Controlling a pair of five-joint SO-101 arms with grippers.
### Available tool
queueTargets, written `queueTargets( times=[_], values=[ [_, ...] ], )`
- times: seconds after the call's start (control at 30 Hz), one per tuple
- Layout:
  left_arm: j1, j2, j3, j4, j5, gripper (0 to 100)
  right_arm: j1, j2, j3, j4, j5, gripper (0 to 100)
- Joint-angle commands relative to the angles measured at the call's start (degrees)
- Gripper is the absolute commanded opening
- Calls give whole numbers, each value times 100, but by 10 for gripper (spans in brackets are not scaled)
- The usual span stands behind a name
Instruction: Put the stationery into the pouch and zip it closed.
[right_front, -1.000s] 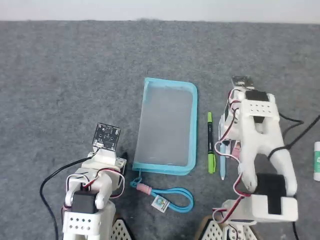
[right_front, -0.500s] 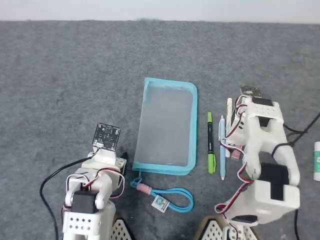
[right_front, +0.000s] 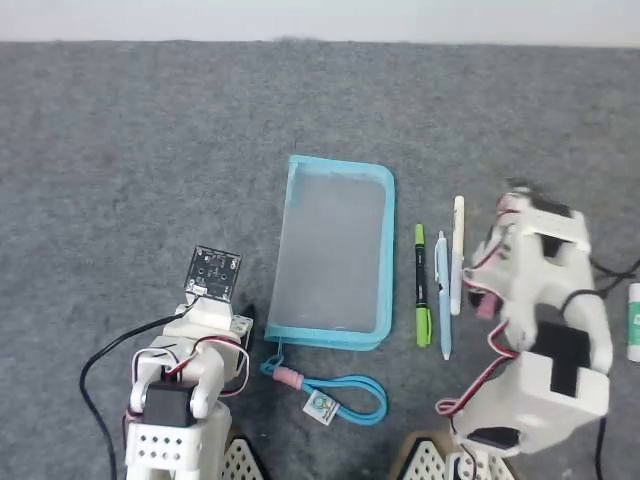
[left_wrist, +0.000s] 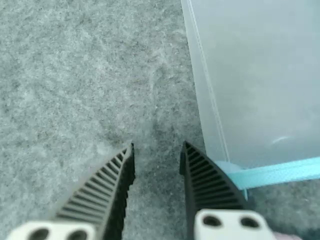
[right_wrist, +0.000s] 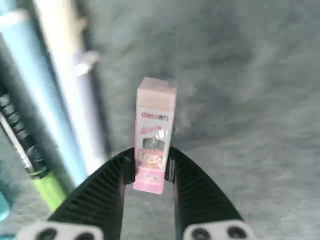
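Eraser (right_wrist: 154, 125), small, pink and block-shaped, lying on the grey counter (right_front: 150, 150) just beside a white pen (right_front: 457, 255). Its long axis runs roughly parallel to the pens and in line with the fingers of the right hand (right_wrist: 150, 157). That hand is closed on the eraser's near end, one finger against each long side; whether the eraser is lifted off the counter cannot be told.

Beyond the white pen lie a blue pen (right_front: 443, 295) and a green marker (right_front: 422, 290), all three side by side with their long axes matching. The pouch (right_front: 389, 260), clear with a blue zip border, lies past them toward the left arm, its long side parallel to the pens. The carry therefore probably has to cross all three pens sideways before reaching the pouch.

The right arm is folded low over the eraser, wrist pointing down. The left hand (left_wrist: 158, 146) is open and holds nothing, over bare counter just beside the pouch's near corner, the nearer of the two to the pouch. A blue strap (right_front: 345, 395) trails from that corner.
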Motion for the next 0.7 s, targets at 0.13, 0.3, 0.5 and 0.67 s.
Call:
queueTargets(
  times=[0.13,0.3,0.5,0.67],
  values=[
    [-26,9,-31,35,-35,145,1771,-92,-1407,532,1240,6],
    [-26,9,-31,35,-35,145,2545,-31,-1952,690,2215,6],
    [-26,9,-31,35,-35,145,2756,-40,-1943,725,2453,6],
    [-26,9,-31,35,-35,145,2097,-127,-1705,1086,2453,6]
  ],
)
